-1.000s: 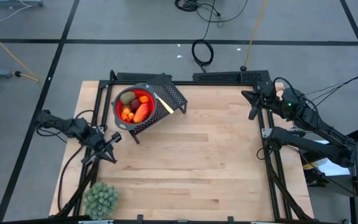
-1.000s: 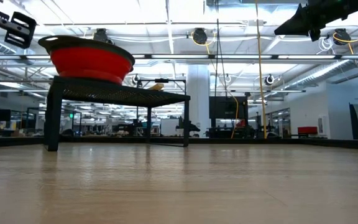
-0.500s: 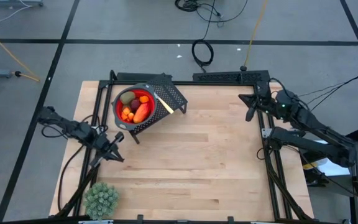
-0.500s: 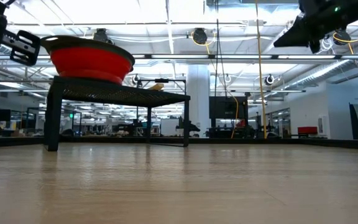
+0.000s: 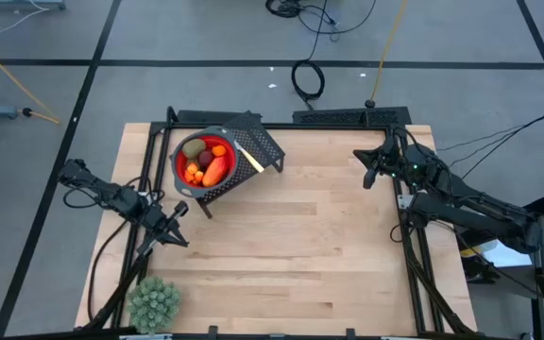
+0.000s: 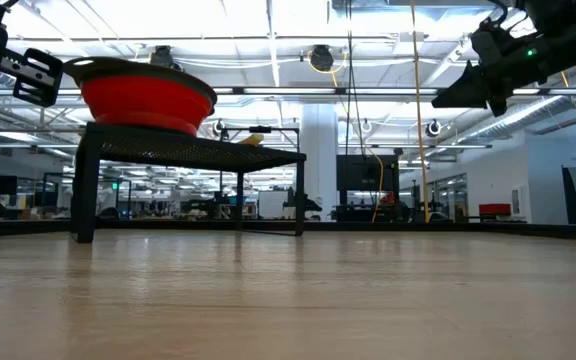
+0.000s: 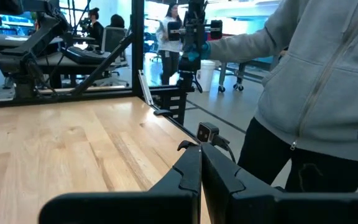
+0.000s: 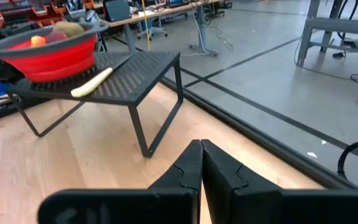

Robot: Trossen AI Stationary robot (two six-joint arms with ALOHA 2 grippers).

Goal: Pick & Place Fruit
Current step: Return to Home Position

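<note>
Now left gripper (image 5: 176, 229) and right gripper (image 5: 365, 170) sit closed, empty; heading home, the left could clip the nearby shelf (image 5: 263, 144), spilling fruit (image 5: 206, 165).

Open-plan robotics lab, wooden workbench (image 5: 281, 236) on tape-lined concrete floor (image 5: 206, 94), loose cables (image 5: 308, 80), strip-lit ceiling (image 6: 168, 15), dark monitors (image 6: 366, 172) far behind

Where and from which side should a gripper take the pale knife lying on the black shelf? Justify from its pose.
Probably across the narrow width of the knife, near its middle, from straight above. It lies flat on the shelf, long and thin, with the red strainer bowl close beside one end.
</note>
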